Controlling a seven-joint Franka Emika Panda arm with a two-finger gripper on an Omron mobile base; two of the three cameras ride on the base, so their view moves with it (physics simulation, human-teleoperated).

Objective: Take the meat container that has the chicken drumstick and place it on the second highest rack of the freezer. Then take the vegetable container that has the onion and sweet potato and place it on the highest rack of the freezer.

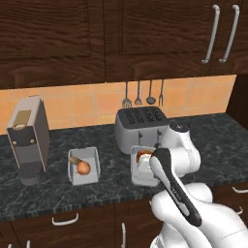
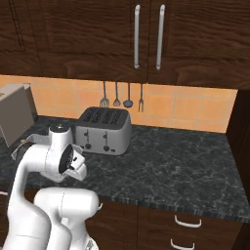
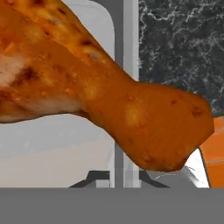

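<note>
Your gripper is clenched on the rim of the meat container; in the hand view the thin grey wall stands right between the tips, and the jaws are nearly together. The tray sits on the counter directly under the hand, just in front of the toaster. The vegetable container is well apart, on the far side from the arm's elbow, next to the coffee machine.

For the lift: go straight up first, slowly, and keep the tray level (you hold only one edge, so it can tip away from the fingers). Pls check the wall does not slide between the pads before you swing toward the freezer.

The chicken drumstick lies inside the tray, very close below the camera. Its long axis runs diagonal across the hand view, one rounded end near the wall you hold and the rest going away. The rounded end is the bone tip; the thick meaty part is partly cut off.
</note>
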